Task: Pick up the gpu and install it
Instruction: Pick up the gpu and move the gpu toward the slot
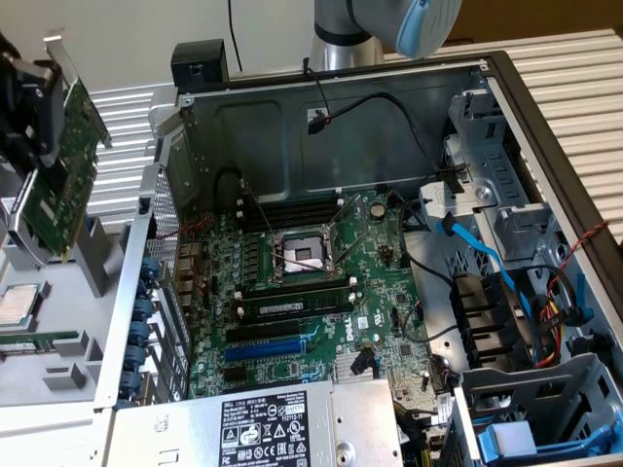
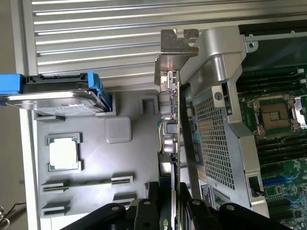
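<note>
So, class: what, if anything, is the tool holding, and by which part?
The tool holds the gpu, gripping the card by its faces near the middle of its length.

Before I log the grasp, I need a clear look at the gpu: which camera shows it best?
The exterior view: the gpu shows its green board face, held tilted in the gripper at that view's left, outside the computer case. The wrist view catches the card only edge-on, with its silver bracket beyond.

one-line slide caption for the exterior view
Gripper holds the gpu beside the open computer case, motherboard exposed.
</note>
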